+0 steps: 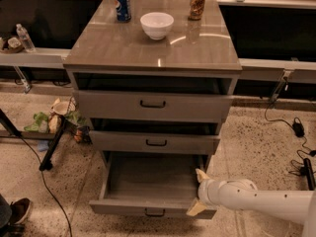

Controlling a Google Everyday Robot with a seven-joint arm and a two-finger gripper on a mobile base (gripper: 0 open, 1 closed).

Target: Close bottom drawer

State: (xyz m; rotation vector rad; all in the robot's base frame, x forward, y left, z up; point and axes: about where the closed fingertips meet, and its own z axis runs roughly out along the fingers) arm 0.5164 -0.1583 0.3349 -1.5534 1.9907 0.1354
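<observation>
The bottom drawer (148,184) is pulled far out of the cabinet, its grey-brown inside bare. Its low front panel with a small black bar handle (154,213) faces me at the bottom of the view. My gripper (198,192) comes in from the right on a white arm and sits at the drawer's front right corner. Its two beige fingertips (201,175) are spread apart, one above the other, and hold nothing. The middle drawer (155,142) and top drawer (152,104) stand slightly out.
On the cabinet top (118,48) stand a white bowl (156,24), a blue can (122,4) and a brown can (196,3). Litter (54,120) and a black stand leg (52,147) lie on the floor to the left. Cables (296,132) lie to the right.
</observation>
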